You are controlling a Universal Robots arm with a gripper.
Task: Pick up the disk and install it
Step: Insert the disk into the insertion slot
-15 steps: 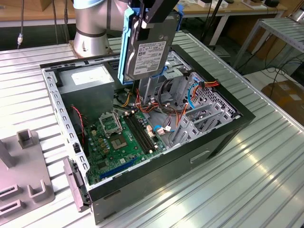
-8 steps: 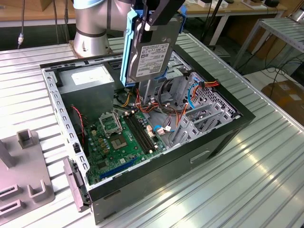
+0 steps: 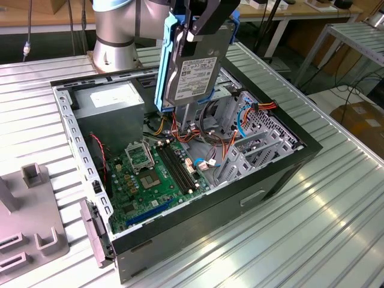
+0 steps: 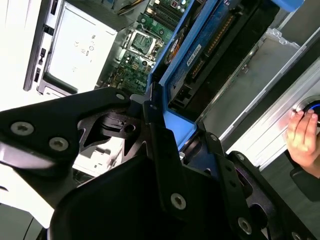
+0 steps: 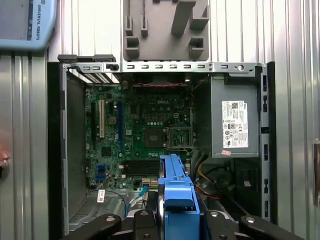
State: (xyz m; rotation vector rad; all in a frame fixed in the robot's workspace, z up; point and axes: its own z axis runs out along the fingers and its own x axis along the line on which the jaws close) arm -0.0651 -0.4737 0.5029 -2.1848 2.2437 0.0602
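The disk [image 3: 195,72] is a silver-grey drive with a white label and a blue bracket round its edges. It hangs on edge above the open computer case [image 3: 67,123], over the cables beside the motherboard [image 3: 153,174]. My gripper [image 3: 203,23] is shut on its upper end. In the first wrist view the blue bracket of the disk [image 5: 177,187] sticks out from between my black fingers [image 5: 142,222] towards the case's inside. In the second wrist view the disk [image 4: 200,52] shows edge-on, its connector side facing the camera.
A grey power supply box [image 3: 111,102] with a white sticker fills the case's back corner. Metal drive bays and coloured cables [image 3: 252,129] lie at the exterior view's right. A grey fixture [image 3: 30,210] stands on the slatted table. A person's hand [image 4: 302,135] rests beside the case.
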